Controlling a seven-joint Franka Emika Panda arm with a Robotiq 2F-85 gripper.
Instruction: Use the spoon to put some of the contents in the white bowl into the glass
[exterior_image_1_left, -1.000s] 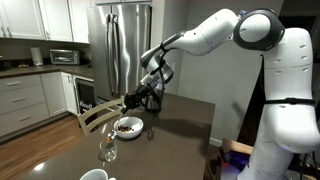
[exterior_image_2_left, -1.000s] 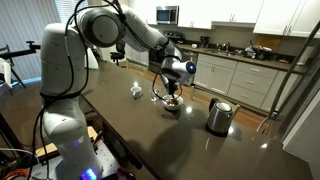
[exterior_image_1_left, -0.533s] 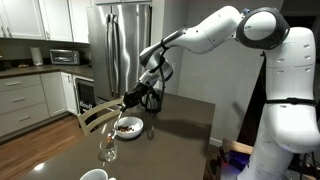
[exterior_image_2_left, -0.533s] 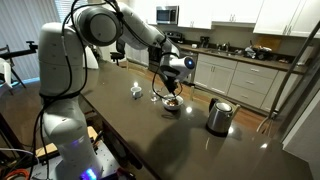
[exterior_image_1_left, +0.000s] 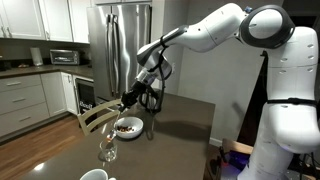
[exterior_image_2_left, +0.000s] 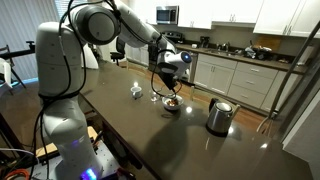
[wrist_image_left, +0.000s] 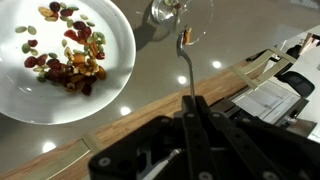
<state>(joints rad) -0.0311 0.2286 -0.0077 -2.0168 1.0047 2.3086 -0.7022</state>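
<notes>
In the wrist view the white bowl (wrist_image_left: 22, 92) lies at upper left, with the contents (wrist_image_left: 70, 55), a loose heap of nuts and dried fruit, inside it. The glass (wrist_image_left: 180, 10) shows at the top edge. My gripper (wrist_image_left: 192, 102) is shut on the handle of the spoon (wrist_image_left: 184, 58), whose small end hangs at the mouth of the glass. In both exterior views the gripper (exterior_image_1_left: 129, 100) (exterior_image_2_left: 170, 78) hovers just above the bowl (exterior_image_1_left: 127, 127) (exterior_image_2_left: 172, 103). The glass (exterior_image_1_left: 107, 148) stands next to the bowl.
A steel kettle (exterior_image_2_left: 218, 116) stands on the dark table (exterior_image_2_left: 150, 140) beyond the bowl. A white cup (exterior_image_2_left: 136, 90) sits near the glass. A wooden chair back (exterior_image_1_left: 92, 115) stands at the table edge.
The gripper has risen a little above the bowl with the spoon still in its fingers. Bowl, glass and kettle have not moved.
</notes>
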